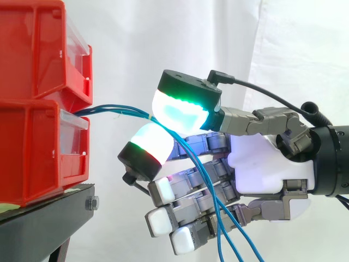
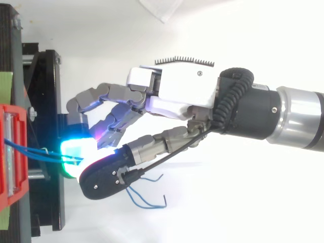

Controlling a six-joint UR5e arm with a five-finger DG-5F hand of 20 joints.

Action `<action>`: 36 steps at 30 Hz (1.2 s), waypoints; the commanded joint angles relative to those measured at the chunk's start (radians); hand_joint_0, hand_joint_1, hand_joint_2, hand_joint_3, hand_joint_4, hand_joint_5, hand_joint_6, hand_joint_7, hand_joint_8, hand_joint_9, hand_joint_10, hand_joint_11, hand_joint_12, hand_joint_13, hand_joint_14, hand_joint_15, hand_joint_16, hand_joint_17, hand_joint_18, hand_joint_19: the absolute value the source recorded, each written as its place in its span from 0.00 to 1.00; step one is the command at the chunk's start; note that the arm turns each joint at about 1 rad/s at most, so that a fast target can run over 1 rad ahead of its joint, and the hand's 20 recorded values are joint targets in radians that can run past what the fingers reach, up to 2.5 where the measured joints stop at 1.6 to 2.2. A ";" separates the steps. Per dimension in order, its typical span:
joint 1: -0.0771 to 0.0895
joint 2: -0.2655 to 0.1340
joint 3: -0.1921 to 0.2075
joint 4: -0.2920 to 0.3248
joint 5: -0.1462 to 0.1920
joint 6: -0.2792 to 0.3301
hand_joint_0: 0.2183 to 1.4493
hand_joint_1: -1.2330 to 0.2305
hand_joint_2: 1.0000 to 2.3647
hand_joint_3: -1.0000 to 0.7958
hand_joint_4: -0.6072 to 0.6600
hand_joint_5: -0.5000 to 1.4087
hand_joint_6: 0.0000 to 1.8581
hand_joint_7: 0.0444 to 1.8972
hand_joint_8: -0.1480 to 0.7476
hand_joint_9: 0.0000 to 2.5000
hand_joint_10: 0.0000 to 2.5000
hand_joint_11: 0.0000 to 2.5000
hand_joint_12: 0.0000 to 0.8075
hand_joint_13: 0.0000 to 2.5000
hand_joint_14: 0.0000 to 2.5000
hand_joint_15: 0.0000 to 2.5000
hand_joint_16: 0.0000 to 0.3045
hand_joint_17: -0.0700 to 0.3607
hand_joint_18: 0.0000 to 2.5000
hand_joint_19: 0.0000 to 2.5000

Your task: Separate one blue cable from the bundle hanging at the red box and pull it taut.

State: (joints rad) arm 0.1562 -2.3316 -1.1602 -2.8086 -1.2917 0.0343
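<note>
Thin blue cables (image 1: pixel 117 111) come out between the two stacked red bins (image 1: pixel 38 153) and run nearly level to the right. My hand (image 1: pixel 262 164) reaches in from the right. Its green-cyan thumb pad (image 1: pixel 182 109) and a white-red fingertip (image 1: pixel 147 143) close together on the cables just right of the bins. Past the pinch the strands drop across the curled fingers and hang below (image 1: pixel 218 207). From above, the cables (image 2: pixel 25 148) leave the red bin (image 2: pixel 10 152) and vanish under the glowing pads; loose ends (image 2: pixel 144 200) curl beneath the hand (image 2: pixel 177 91). How many strands are pinched is unclear.
The bins stand on a black stand (image 1: pixel 43 224) with a bolt at its edge. A white curtain hangs behind everything. The stand's black frame (image 2: pixel 50 101) lies left of the hand in the top view.
</note>
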 commanded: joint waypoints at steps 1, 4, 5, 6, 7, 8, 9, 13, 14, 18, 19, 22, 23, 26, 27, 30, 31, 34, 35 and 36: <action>0.000 0.000 0.001 0.000 0.000 0.009 0.34 0.34 0.01 0.41 0.59 0.15 0.43 0.62 0.49 0.35 0.01 0.41 0.42 0.35 0.01 0.23 0.12 0.36 0.30 0.23; 0.002 0.006 0.001 -0.002 0.000 0.018 0.34 0.33 0.01 0.39 0.59 0.15 0.44 0.62 0.49 0.37 0.01 0.45 0.42 0.35 0.01 0.24 0.12 0.36 0.31 0.23; 0.000 0.009 0.001 -0.003 0.000 0.018 0.35 0.33 0.01 0.39 0.59 0.15 0.44 0.61 0.49 0.37 0.01 0.46 0.42 0.35 0.01 0.25 0.12 0.36 0.31 0.23; 0.000 0.011 0.001 -0.005 0.000 0.018 0.35 0.33 0.01 0.39 0.59 0.15 0.44 0.61 0.49 0.38 0.01 0.50 0.42 0.36 0.01 0.26 0.12 0.36 0.31 0.23; 0.000 0.012 0.001 -0.009 0.000 0.018 0.35 0.33 0.01 0.39 0.59 0.15 0.44 0.61 0.49 0.38 0.01 0.51 0.42 0.37 0.01 0.27 0.12 0.36 0.31 0.23; 0.000 0.014 0.001 -0.012 0.000 0.018 0.35 0.33 0.01 0.38 0.58 0.15 0.44 0.61 0.49 0.39 0.01 0.56 0.42 0.38 0.01 0.30 0.12 0.36 0.31 0.23; 0.002 0.014 0.001 -0.014 0.000 0.018 0.35 0.33 0.01 0.38 0.58 0.15 0.44 0.61 0.49 0.40 0.01 0.58 0.43 0.39 0.01 0.32 0.13 0.36 0.32 0.23; 0.002 0.018 0.002 -0.026 0.000 0.019 0.35 0.33 0.01 0.37 0.58 0.15 0.43 0.60 0.48 0.40 0.00 0.65 0.42 0.42 0.01 0.44 0.13 0.37 0.33 0.25; 0.000 0.021 0.002 -0.031 0.000 0.019 0.36 0.33 0.01 0.37 0.58 0.15 0.43 0.60 0.48 0.40 0.00 0.67 0.41 0.43 0.01 0.47 0.13 0.37 0.33 0.26; 0.000 0.028 0.004 -0.038 0.000 0.021 0.36 0.34 0.01 0.36 0.59 0.15 0.43 0.60 0.48 0.39 0.00 0.69 0.41 0.44 0.01 0.55 0.13 0.37 0.34 0.27; 0.002 0.031 0.005 -0.043 0.000 0.021 0.36 0.34 0.01 0.36 0.59 0.15 0.43 0.61 0.48 0.39 0.00 0.69 0.40 0.44 0.01 0.56 0.13 0.37 0.34 0.27; 0.000 0.037 0.004 -0.061 0.000 0.021 0.36 0.34 0.01 0.36 0.59 0.15 0.43 0.61 0.49 0.37 0.00 0.67 0.40 0.43 0.01 0.56 0.13 0.37 0.34 0.26; 0.000 0.035 0.005 -0.065 0.000 0.021 0.36 0.34 0.01 0.36 0.59 0.15 0.43 0.61 0.50 0.36 0.00 0.64 0.39 0.43 0.01 0.55 0.13 0.37 0.34 0.25; 0.000 0.035 0.005 -0.069 0.000 0.021 0.36 0.34 0.01 0.36 0.59 0.15 0.43 0.61 0.50 0.34 0.01 0.50 0.39 0.40 0.01 0.43 0.12 0.35 0.33 0.23; 0.000 0.035 0.005 -0.069 0.000 0.021 0.36 0.34 0.01 0.36 0.59 0.15 0.43 0.61 0.51 0.34 0.01 0.48 0.38 0.40 0.01 0.40 0.12 0.35 0.33 0.23; 0.000 0.035 0.005 -0.069 0.000 0.035 0.36 0.34 0.01 0.36 0.59 0.15 0.43 0.61 0.52 0.33 0.01 0.45 0.38 0.39 0.01 0.30 0.11 0.34 0.33 0.22; 0.000 0.035 0.005 -0.069 0.000 0.039 0.36 0.34 0.01 0.36 0.60 0.15 0.43 0.61 0.52 0.33 0.01 0.43 0.36 0.38 0.01 0.27 0.11 0.34 0.33 0.21; 0.000 0.035 0.005 -0.069 0.000 0.064 0.36 0.35 0.01 0.36 0.60 0.15 0.43 0.61 0.52 0.32 0.01 0.40 0.36 0.38 0.01 0.20 0.10 0.32 0.33 0.20; 0.000 0.035 0.005 -0.069 0.000 0.082 0.36 0.35 0.01 0.36 0.60 0.15 0.43 0.61 0.52 0.32 0.01 0.40 0.35 0.38 0.01 0.19 0.10 0.32 0.33 0.19; 0.000 0.035 0.005 -0.069 0.000 0.098 0.36 0.35 0.01 0.36 0.61 0.15 0.43 0.61 0.52 0.32 0.01 0.40 0.35 0.38 0.01 0.19 0.09 0.31 0.33 0.19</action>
State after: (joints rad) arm 0.1565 -2.2962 -1.1553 -2.8777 -1.2916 0.0935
